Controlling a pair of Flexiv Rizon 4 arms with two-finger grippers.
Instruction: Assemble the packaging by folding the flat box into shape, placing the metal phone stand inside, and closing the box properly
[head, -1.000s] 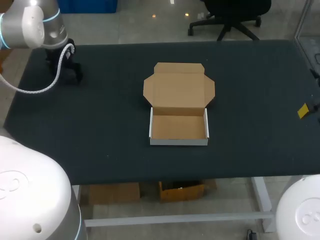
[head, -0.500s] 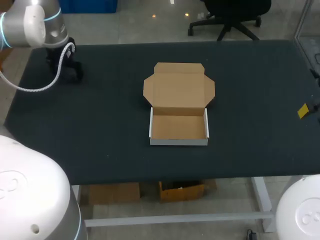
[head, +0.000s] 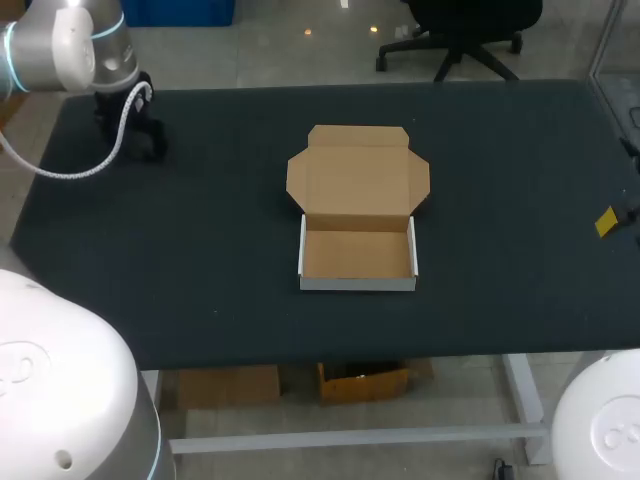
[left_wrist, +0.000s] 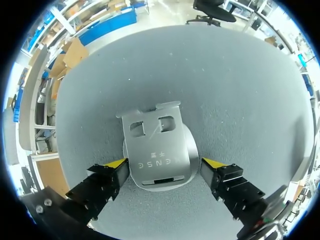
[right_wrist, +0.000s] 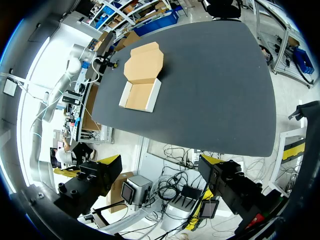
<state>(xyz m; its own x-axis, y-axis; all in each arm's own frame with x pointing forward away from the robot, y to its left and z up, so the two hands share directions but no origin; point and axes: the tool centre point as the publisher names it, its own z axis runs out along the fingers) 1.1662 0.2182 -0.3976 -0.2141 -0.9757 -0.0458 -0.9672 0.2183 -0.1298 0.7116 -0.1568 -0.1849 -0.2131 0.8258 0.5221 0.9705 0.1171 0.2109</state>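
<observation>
The cardboard box (head: 358, 284) lies near the middle of the black table (head: 220, 250), already folded into a shallow tray with white outer walls. Its lid (head: 358, 180) is laid back flat on the far side, with side flaps and a tuck flap spread out. The brown inside of the tray is seen bare.

The metal phone stand (left_wrist: 157, 145) is found at the far left corner of the table. It is shown clearly only in the left wrist view: a silver plate with two rounded cut-outs, lying over a round base. In the head view it is hidden under the left arm (head: 70, 50), and the dark wrist hardware there can hardly be told from the dark tabletop.

The left gripper (left_wrist: 163, 163) is held over the stand with its fingers spread apart. One yellow tip is placed just beside each side of the round base. The stand lies between the fingers and is not clamped.

The right gripper (right_wrist: 160, 169) is kept off the right edge of the table, over cables and floor. Its fingers are set wide apart with nothing between them. In the head view it is cut off at the right border, and only one yellow fingertip (head: 606, 222) is shown. From the right wrist, the box is seen well apart, far across the table.
</observation>
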